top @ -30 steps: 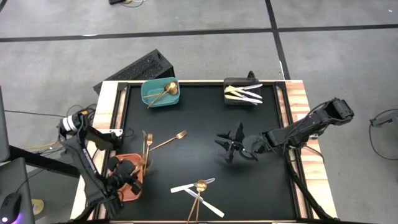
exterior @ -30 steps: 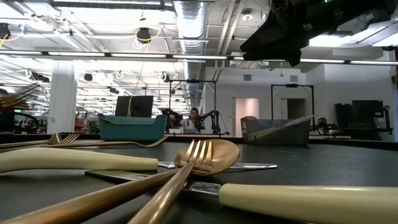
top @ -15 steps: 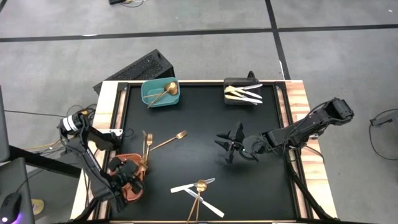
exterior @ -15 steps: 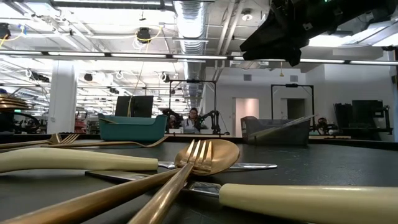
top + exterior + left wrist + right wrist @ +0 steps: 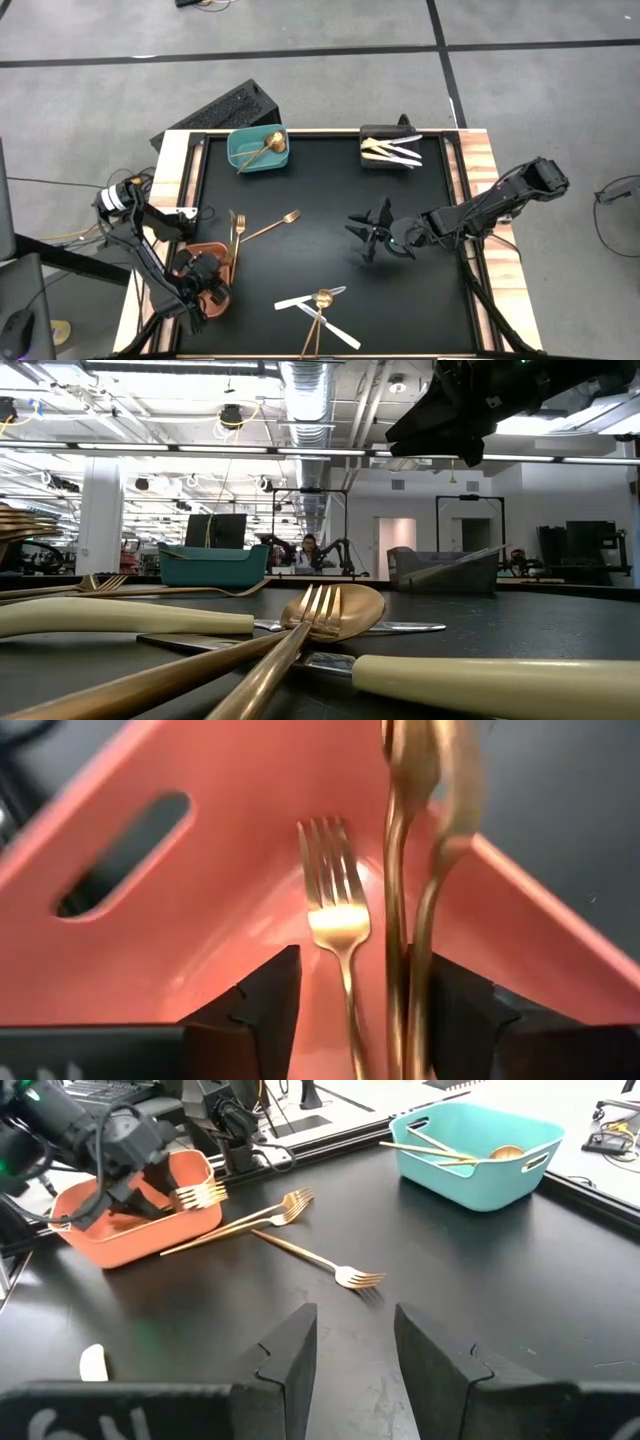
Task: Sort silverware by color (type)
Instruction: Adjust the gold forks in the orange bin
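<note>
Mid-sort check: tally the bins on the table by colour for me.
Teal bin: 1
Salmon bin: 1
Black bin: 1
Total: 3

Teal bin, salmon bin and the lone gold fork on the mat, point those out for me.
teal bin (image 5: 248, 160): high view, on its front rim.
salmon bin (image 5: 128, 1240): right wrist view, on its front wall.
lone gold fork (image 5: 358, 1278): right wrist view, on its tines.

Left pincer (image 5: 205, 285) lowered; right pincer (image 5: 372, 238) open, hovering.
</note>
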`<action>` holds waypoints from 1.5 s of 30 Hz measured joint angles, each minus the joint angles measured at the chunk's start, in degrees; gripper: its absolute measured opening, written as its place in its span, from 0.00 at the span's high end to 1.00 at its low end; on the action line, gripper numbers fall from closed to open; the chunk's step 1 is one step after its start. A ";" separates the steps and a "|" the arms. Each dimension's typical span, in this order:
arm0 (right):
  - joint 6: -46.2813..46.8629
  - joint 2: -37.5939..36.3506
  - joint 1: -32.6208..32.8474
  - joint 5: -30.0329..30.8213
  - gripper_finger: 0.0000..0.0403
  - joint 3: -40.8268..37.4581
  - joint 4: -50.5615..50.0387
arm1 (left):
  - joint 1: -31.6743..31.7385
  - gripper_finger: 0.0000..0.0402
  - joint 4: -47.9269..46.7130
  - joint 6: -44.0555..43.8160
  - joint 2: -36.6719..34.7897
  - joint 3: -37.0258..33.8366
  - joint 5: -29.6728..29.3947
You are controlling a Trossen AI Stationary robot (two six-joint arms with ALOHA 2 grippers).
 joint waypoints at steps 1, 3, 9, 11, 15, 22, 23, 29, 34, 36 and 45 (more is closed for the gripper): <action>0.13 0.00 0.00 0.00 0.62 0.00 0.00 | 0.00 0.60 1.51 0.07 0.00 -0.78 0.19; 0.17 0.00 0.00 0.01 0.62 0.00 -0.02 | 0.00 0.62 4.31 0.85 0.00 -2.25 0.63; 0.17 0.00 0.00 0.02 0.62 0.00 0.00 | 0.00 0.80 5.29 0.10 -0.08 -2.97 0.90; 0.17 0.00 0.00 0.00 0.62 0.00 0.02 | 0.02 0.90 3.47 -0.49 0.02 -1.78 0.16; 0.20 0.00 0.00 0.01 0.62 0.00 0.10 | -0.07 0.98 -1.78 -0.70 0.04 1.41 -1.27; 0.19 0.00 0.00 0.00 0.62 0.00 0.20 | -0.24 0.99 -9.39 -1.37 0.04 6.48 -6.59; 0.19 0.00 0.00 0.00 0.62 0.00 0.20 | -0.28 0.99 -10.15 -2.48 0.04 6.86 -7.39; 0.17 0.00 0.00 0.00 0.62 0.00 0.02 | -0.22 0.99 -11.19 -4.02 0.04 6.69 -7.17; 0.18 0.00 0.00 0.00 0.62 0.00 -0.13 | -0.48 0.98 -11.84 -4.09 0.00 5.02 -3.64; 0.17 0.00 0.00 0.00 0.62 0.00 -0.13 | -0.70 0.97 -9.89 -4.69 0.00 3.34 -2.61; 0.18 0.00 0.00 -0.01 0.62 0.00 -0.13 | 1.32 0.93 -3.83 -5.37 -0.04 -0.88 -3.14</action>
